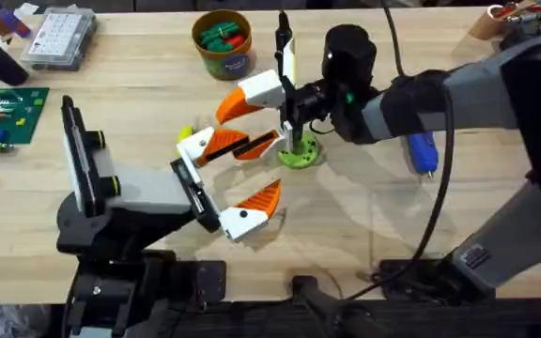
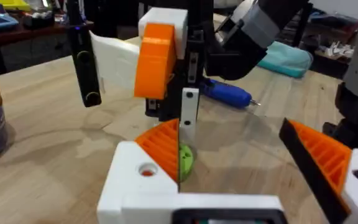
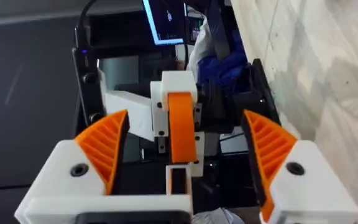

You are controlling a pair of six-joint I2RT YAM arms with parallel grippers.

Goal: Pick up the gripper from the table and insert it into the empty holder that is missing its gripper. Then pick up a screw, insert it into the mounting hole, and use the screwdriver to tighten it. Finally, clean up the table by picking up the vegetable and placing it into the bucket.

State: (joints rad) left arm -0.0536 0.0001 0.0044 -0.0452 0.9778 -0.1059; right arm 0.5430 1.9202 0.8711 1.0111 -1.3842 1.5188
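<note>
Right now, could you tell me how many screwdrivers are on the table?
1: the screwdriver lies on the table to the right of the green ring, partly under the right arm. Others may be hidden beneath the arms.

overhead looks down on table [image 1: 111,84], wrist views close, sharing the holder [image 2: 160,56]

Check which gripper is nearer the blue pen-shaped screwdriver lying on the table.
Right. The right gripper hangs over the lime-green ring, well to the left of the blue pen-shaped screwdriver. The left gripper sits open farther off, on the far side of the ring from it.
</note>
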